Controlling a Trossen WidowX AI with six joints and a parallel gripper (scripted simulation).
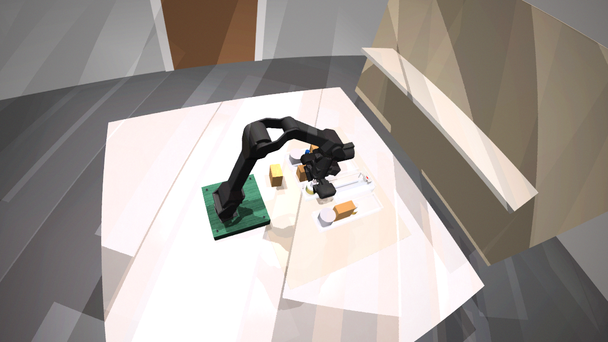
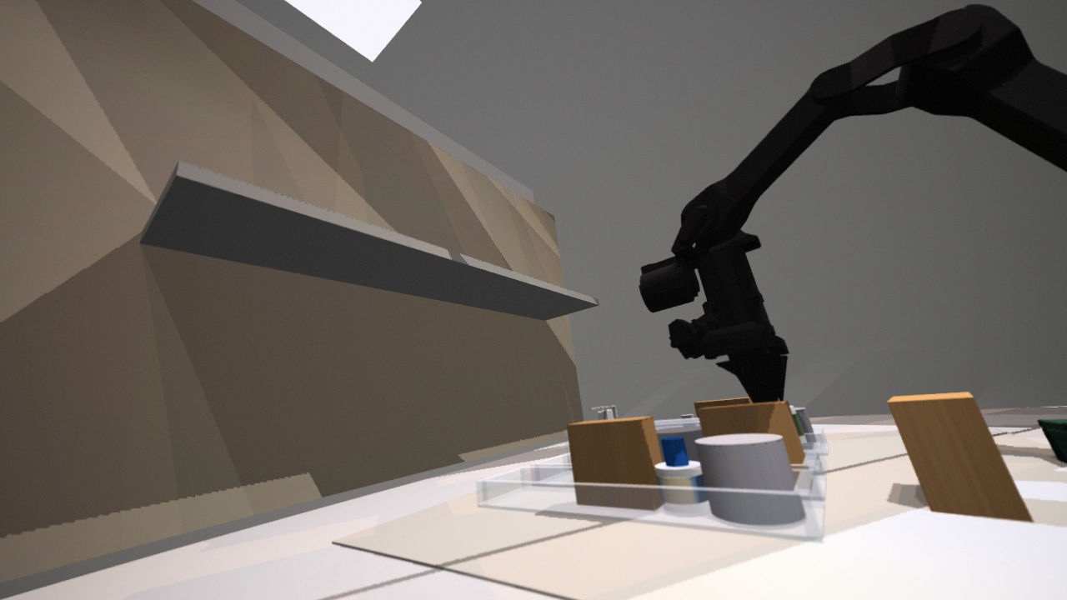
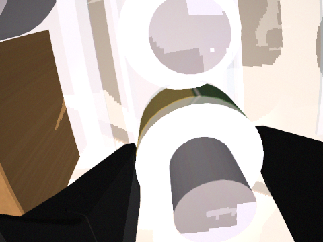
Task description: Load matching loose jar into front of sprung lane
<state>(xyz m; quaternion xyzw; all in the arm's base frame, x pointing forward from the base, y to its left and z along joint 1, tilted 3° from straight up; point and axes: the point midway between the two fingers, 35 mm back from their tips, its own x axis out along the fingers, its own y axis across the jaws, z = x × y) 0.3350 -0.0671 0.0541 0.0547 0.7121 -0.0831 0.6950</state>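
jar (image 1: 310, 189) (image 3: 196, 148) with white shoulder, grey knob, olive-and-green band, gripped by the pincer (image 1: 315, 185) (image 2: 766, 401) (image 3: 196, 146).

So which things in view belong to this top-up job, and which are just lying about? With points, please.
In the job:
- gripper (image 1: 313, 187) (image 2: 768, 400) (image 3: 196, 146)
- jar in its grip (image 1: 309, 191) (image 2: 797, 422) (image 3: 198, 122)
- matching jar behind it (image 3: 190, 37)
- sprung lane (image 1: 370, 187)

Apparently just about:
- blue-knobbed jar (image 1: 307, 151) (image 2: 679, 486)
- tilted wooden block (image 1: 276, 175) (image 2: 959, 457)
- orange block (image 1: 344, 210) and grey cylinder (image 1: 326, 216) in one side tray (image 1: 379, 201)
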